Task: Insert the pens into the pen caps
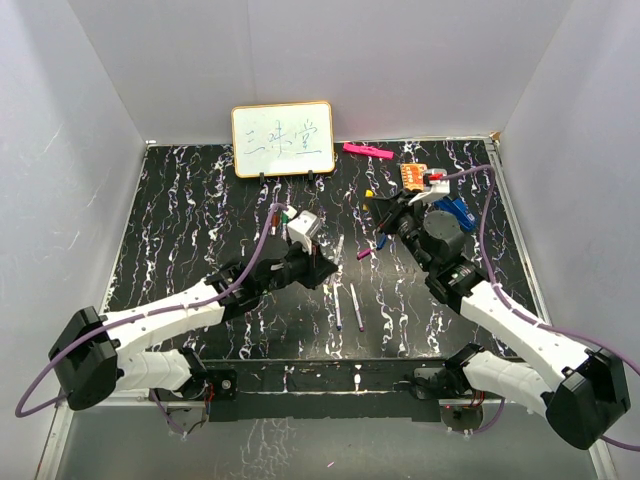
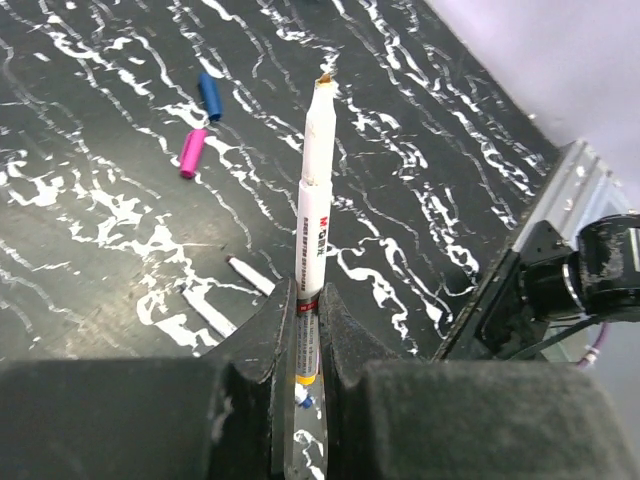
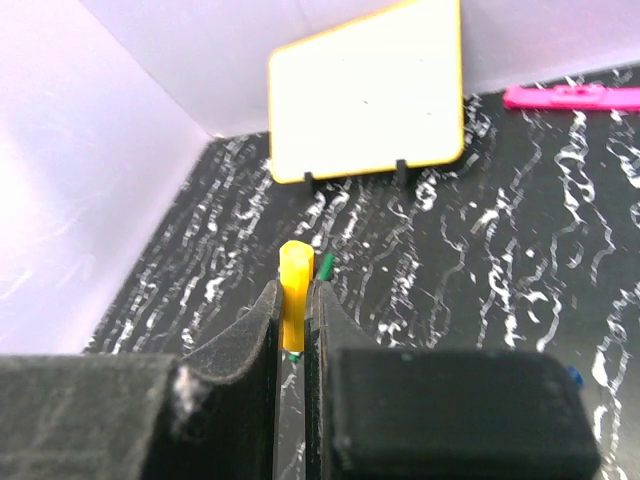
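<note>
My left gripper (image 2: 305, 300) is shut on a white pen (image 2: 314, 200) with a yellowish tip that points up and away; the gripper also shows in the top view (image 1: 326, 263). My right gripper (image 3: 293, 295) is shut on the yellow cap (image 3: 295, 285), seen in the top view (image 1: 369, 192) up and right of the left gripper. A blue cap (image 2: 210, 95) and a pink cap (image 2: 192, 152) lie on the table between the arms. Two more pens (image 1: 340, 305) lie side by side near the front. A green cap (image 3: 326, 266) lies beyond the yellow cap.
A small whiteboard (image 1: 283, 140) stands at the back. A pink box cutter lies to its right. An orange part (image 1: 414, 175) and a blue clip-like object (image 1: 456, 211) sit behind the right gripper. White walls enclose the black marbled table (image 1: 180, 230).
</note>
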### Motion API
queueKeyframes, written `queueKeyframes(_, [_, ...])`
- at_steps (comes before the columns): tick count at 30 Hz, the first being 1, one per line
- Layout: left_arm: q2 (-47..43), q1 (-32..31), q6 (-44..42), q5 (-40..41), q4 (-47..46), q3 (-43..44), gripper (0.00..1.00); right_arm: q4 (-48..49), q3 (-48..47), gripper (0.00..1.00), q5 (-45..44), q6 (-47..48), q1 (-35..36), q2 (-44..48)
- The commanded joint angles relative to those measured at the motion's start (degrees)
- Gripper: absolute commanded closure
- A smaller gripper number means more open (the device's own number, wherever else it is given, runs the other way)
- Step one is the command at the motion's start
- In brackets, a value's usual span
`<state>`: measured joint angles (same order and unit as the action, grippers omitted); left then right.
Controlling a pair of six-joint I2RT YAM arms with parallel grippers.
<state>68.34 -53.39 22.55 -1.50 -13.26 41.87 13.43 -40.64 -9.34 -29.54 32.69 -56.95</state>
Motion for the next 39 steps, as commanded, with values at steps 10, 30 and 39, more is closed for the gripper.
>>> queueKeyframes(10, [0.87, -0.07, 5.16, -5.55, -22.13, -3.63, 1.0, 17.59, 5.61, 1.0, 9.07, -2.94, 0.21, 2.2])
queueKeyframes(30, [2.96, -0.12, 6.43, -4.71, -21.59, -2.19, 1.0, 18.5, 7.09, 1.0, 14.96, -3.76, 0.23, 2.63])
queueKeyframes(39, [2.97, -0.06, 6.55, -3.91, -21.35, -2.22, 1.0, 17.56, 7.73, 1.0, 15.23, -3.44, 0.2, 3.73])
